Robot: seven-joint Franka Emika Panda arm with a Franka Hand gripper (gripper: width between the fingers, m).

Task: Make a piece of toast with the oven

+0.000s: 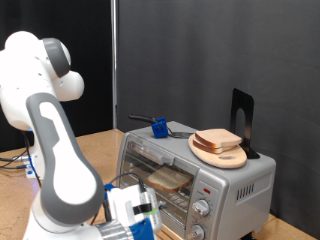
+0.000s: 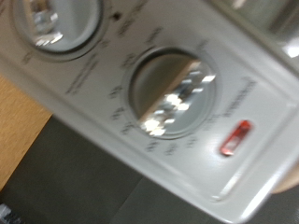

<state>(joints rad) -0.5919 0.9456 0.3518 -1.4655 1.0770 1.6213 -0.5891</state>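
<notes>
The oven [image 1: 195,175] sits on the wooden worktop [image 1: 100,145] toward the exterior view's right, its control panel close to the worktop's right-hand edge, with a dark curtain [image 1: 200,50] hanging behind it and bare wood open along the far edge to the oven's left. The white arm [image 1: 55,150] fills the exterior view's left and reaches down across the near edge, so the gripper [image 1: 135,212] sits low at the exterior view's bottom, just in front of the oven's glass door; little room shows between the two. Whether its fingers are wide or narrow cannot be told, since neither view shows them clearly. The piece of toast [image 1: 168,179] lies inside the oven on the wire rack, behind the glass, just above and to the right of the gripper in the exterior view. On the oven's roof a round wooden board [image 1: 218,152] carries stacked slices [image 1: 217,139], with a black-handled tool [image 1: 157,126] beside it. The wrist view, blurred, looks straight at a shiny knob [image 2: 170,91], a second knob [image 2: 51,23] and the red light [image 2: 234,137].
</notes>
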